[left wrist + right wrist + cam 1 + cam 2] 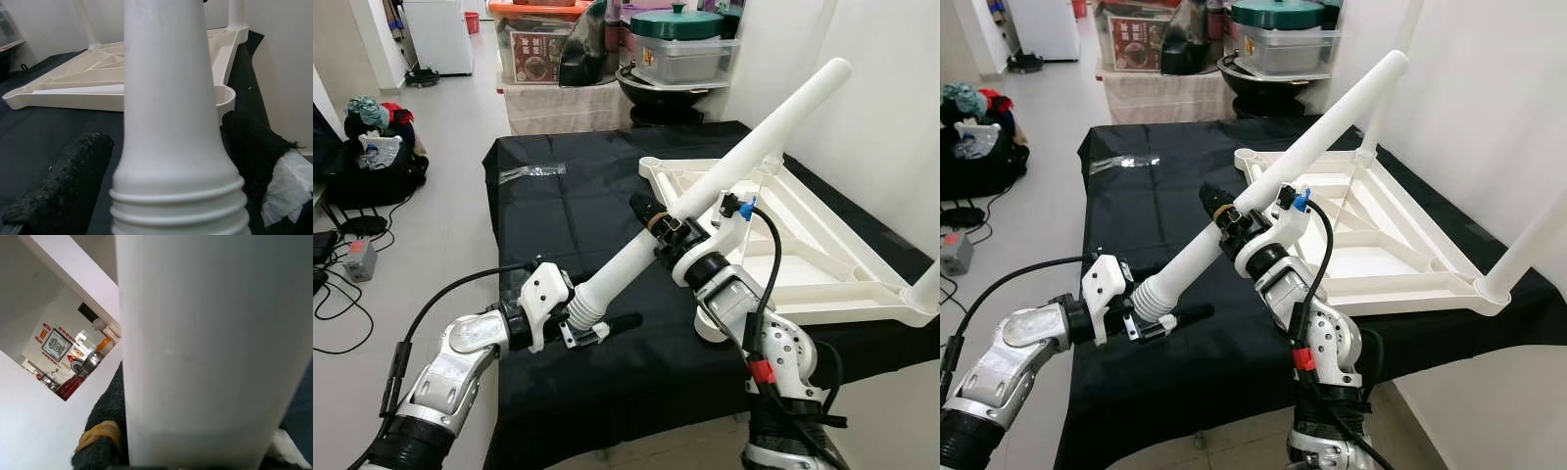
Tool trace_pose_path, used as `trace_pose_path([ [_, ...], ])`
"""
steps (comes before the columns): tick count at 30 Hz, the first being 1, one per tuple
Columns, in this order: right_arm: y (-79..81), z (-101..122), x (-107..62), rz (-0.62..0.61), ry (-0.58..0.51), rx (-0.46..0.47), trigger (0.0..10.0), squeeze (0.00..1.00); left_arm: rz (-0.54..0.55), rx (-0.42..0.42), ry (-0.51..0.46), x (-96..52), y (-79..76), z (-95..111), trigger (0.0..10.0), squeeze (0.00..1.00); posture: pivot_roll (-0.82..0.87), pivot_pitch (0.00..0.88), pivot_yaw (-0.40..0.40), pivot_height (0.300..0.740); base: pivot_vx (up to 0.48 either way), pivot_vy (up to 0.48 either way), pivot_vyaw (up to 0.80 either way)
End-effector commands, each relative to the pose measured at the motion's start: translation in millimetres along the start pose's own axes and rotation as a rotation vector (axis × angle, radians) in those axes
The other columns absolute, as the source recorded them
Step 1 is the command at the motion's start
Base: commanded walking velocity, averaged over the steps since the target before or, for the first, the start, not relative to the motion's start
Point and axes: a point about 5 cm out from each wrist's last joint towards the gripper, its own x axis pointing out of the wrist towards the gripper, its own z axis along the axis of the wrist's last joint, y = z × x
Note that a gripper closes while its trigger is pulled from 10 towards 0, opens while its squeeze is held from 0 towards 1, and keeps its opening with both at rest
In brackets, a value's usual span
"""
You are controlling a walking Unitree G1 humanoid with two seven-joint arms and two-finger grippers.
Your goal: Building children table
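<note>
The left hand [592, 328] is nearest, its black padded fingers [63, 188] open on either side of the ribbed, threaded end of a long white plastic table leg [744, 162]. The leg slants upward from that end over the desk [568, 225], which is covered in black cloth, its free tip high above the upturned white plastic tabletop [803, 250].

Higher along the leg, the right hand [658, 220] is closed around the shaft, one black finger with a tan band [100, 438] pressed against it. The tabletop lies upside down on the desk just beyond the right hand, ribs facing up. Another white leg [1528, 245] stands in the tabletop's near corner socket.

Past the desk's far edge sit a green-lidded grey container [683, 44] and a red-lidded clear storage box [538, 39]. On the floor beside the desk lies a black bag with clothes [372, 147].
</note>
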Motion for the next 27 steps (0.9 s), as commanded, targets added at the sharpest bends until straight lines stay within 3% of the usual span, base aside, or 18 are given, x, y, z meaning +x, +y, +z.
trace_pose_path([
  [1,8.3,0.2,3.0,0.031,-0.026,0.021,0.0,0.00,0.006,-0.008,0.016,0.6,0.5,-1.9,10.0,0.00,0.04,0.000,-0.070,0.740,0.000,0.000,0.00],
  [6,-0.3,10.0,2.2,-0.010,-0.063,-0.029,0.0,0.00,0.033,-0.026,0.007,-1.8,3.5,-0.2,10.0,0.00,0.04,0.000,-0.071,0.740,0.000,0.000,0.00],
  [10,-36.2,61.1,-9.9,-0.154,-0.174,-0.207,0.0,0.00,0.135,-0.056,-0.031,-8.8,13.9,2.7,10.0,0.00,0.05,0.000,-0.075,0.740,0.000,0.000,0.00],
  [14,-41.5,71.5,-13.8,-0.172,-0.190,-0.233,0.0,0.00,0.141,-0.066,-0.040,-9.4,13.1,3.2,10.0,0.00,0.05,0.000,-0.076,0.740,0.000,0.000,0.00],
  [16,-51.8,94.8,-24.5,-0.219,-0.225,-0.314,0.0,0.00,0.146,-0.096,-0.056,-9.6,8.5,3.3,10.0,0.00,0.04,0.000,-0.076,0.740,0.000,0.000,0.00],
  [19,-56.9,110.0,-32.2,-0.249,-0.250,-0.363,0.0,0.00,0.150,-0.117,-0.066,-9.1,5.4,3.2,10.0,0.00,0.04,0.000,-0.076,0.740,0.000,0.000,0.00],
  [24,-60.4,116.4,-41.8,-0.265,-0.234,-0.470,0.0,0.00,0.145,-0.127,-0.064,-7.2,1.1,1.7,10.0,0.00,0.04,0.000,-0.070,0.740,0.000,0.000,0.00],
  [26,-60.4,116.4,-41.8,-0.265,-0.234,-0.470,0.0,0.00,0.145,-0.127,-0.064,-7.2,1.1,1.7,10.0,0.00,0.04,0.000,-0.070,0.740,0.000,0.000,0.00],
  [27,-60.7,112.6,-43.8,-0.255,-0.204,-0.527,0.0,0.00,0.150,-0.131,-0.063,-6.5,0.5,0.9,10.0,0.00,0.03,0.000,-0.066,0.740,0.000,0.000,0.00],
])
